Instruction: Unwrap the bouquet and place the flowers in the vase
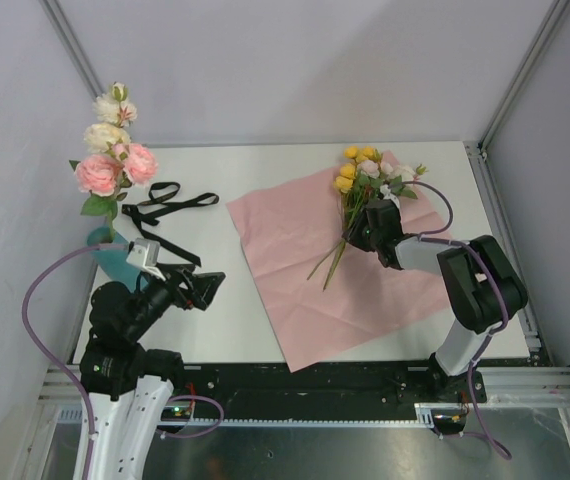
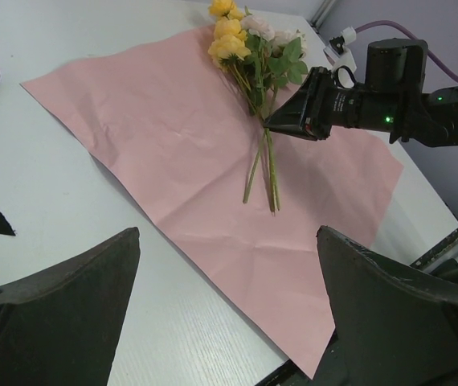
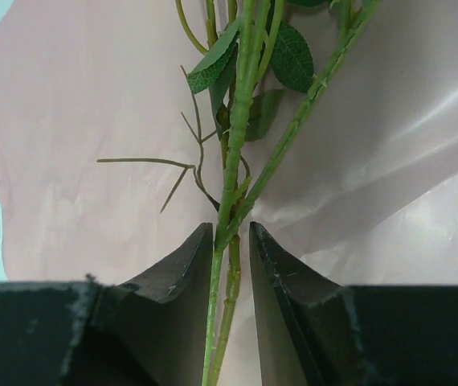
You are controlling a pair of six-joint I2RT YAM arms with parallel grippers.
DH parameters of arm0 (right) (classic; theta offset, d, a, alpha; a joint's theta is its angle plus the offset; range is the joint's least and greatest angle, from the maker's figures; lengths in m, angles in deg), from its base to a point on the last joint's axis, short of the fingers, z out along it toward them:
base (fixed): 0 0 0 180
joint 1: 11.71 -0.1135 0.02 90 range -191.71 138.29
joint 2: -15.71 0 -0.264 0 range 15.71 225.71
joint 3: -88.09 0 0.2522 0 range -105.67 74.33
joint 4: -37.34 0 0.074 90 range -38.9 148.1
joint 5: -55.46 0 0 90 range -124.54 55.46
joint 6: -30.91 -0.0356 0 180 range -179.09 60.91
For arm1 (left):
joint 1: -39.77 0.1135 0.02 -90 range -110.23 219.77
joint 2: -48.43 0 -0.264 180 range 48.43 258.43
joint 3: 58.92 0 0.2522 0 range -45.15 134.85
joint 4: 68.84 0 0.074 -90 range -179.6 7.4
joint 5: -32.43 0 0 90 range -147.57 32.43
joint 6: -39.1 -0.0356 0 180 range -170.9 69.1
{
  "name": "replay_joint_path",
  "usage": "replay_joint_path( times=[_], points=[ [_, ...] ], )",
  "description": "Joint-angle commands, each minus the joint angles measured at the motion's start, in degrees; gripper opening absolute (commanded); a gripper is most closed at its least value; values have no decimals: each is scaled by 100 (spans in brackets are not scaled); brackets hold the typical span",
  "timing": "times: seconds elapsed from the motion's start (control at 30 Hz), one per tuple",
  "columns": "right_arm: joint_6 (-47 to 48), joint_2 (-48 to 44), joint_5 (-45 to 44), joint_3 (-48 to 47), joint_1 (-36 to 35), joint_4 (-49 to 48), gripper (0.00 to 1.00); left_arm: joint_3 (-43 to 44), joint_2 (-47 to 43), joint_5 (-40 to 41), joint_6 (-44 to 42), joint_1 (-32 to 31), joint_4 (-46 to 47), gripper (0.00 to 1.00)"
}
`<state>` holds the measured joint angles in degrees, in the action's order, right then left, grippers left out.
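The bouquet lies unwrapped: a bunch of yellow and white flowers (image 1: 365,172) rests on the flat pink paper (image 1: 285,270) at the table's right. My right gripper (image 1: 353,236) is closing on the flowers' green stems (image 3: 237,161), which run between its fingers (image 3: 189,265) a little below the leaves. The teal vase (image 1: 110,258) stands at the far left and holds pink and cream roses (image 1: 113,150). Just right of the vase, my left gripper (image 1: 210,285) hovers open and holds nothing; its view looks across the pink paper (image 2: 173,121) at the flowers (image 2: 249,48).
A black ribbon (image 1: 165,200) lies loose on the white table between the vase and the pink paper. Metal frame posts and grey walls close the table in at the back and sides. The pink paper's near corner reaches the table's front edge (image 1: 305,362).
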<state>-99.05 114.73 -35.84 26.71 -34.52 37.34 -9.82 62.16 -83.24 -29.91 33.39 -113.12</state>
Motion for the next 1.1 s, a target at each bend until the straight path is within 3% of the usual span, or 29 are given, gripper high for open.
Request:
replay_joint_path(
  times=[0.0, 0.13, 0.37, 0.8, 0.9, 1.07],
  points=[
    [98, 106, -116, -210, 31, -153, 30, -31, 74, 58, 35, -22, 210, 95],
    [96, 144, -116, -236, 35, -163, 24, -27, 99, 50, 36, -29, 207, 95],
    [100, -76, -194, -246, 31, -60, 1, -39, 143, 71, 31, -37, 212, 95],
    [-21, -980, -433, -173, 22, 498, 0, -44, 233, 29, 30, -65, 218, 95],
    [-114, -1020, -418, -170, 22, 559, 8, -44, 229, 20, 36, -68, 221, 95],
    [-83, -827, -208, -118, 24, 384, 0, -44, 217, 19, 36, -66, 221, 95]
  ],
)
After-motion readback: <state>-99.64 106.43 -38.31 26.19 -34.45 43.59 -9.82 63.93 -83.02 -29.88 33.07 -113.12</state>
